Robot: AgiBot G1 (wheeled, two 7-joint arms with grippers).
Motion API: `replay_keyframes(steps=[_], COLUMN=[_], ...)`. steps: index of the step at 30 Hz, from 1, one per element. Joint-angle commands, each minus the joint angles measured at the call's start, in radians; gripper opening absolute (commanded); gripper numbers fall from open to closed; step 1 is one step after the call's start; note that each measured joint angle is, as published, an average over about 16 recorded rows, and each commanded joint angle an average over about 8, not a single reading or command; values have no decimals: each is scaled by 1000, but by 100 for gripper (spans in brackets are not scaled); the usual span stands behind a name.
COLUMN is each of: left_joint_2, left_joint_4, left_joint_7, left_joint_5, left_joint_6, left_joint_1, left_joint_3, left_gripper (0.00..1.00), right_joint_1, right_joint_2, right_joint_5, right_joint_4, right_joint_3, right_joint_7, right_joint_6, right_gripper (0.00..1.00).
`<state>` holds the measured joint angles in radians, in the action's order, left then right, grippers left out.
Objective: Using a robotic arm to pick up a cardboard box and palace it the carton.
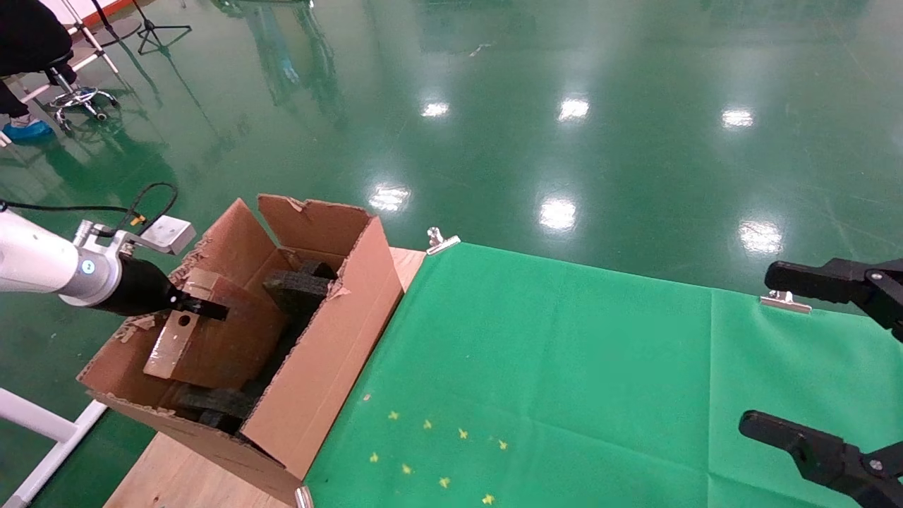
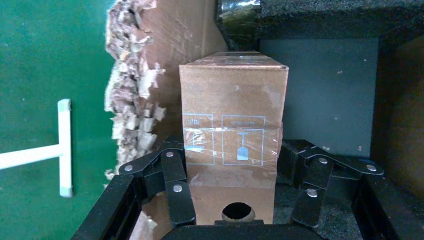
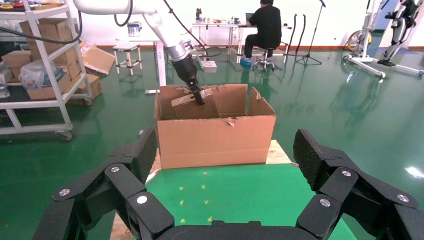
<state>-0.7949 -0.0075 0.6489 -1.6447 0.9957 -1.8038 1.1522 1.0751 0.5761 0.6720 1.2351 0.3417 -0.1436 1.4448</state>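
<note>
A slim brown cardboard box (image 1: 204, 339), with a round hole in its narrow end and shiny clear tape, sits tilted inside the torn-flapped carton (image 1: 310, 395). The left gripper (image 1: 201, 307) reaches in from above, fingers (image 2: 175, 192) pinching its sides. Faint blue wineglass symbol; text unreadable. Right gripper (image 3: 227, 165) hovers spread over the green cloth (image 1: 564, 367).

Head view steeply downward, wrist views close and distant, all sharing carton (image 1: 310, 367).
</note>
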Motion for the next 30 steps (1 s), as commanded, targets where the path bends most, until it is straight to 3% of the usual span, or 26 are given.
replay_keyframes(steps=[1, 4, 5, 30], left_joint_2=[-1, -2, -2, 1], left_joint_4=[3, 4, 4, -5], left_joint_7=[1, -1, -1, -4], left_joint_5=[5, 7, 8, 13], left_joint_6=[2, 0, -1, 12], left_joint_1=[4, 8, 8, -6], left_joint_3=[-4, -5, -6, -9], left_gripper=[54, 92, 100, 100], right_joint_1=[0, 0, 0, 0], right_joint_2=[0, 0, 0, 0], right_joint_5=[0, 0, 0, 0], right_joint_4=[0, 0, 0, 0], right_joint_3=[0, 0, 0, 0], right_joint_7=[0, 0, 0, 0], right_joint_6=[0, 0, 0, 0], right_gripper=[100, 100, 100, 100])
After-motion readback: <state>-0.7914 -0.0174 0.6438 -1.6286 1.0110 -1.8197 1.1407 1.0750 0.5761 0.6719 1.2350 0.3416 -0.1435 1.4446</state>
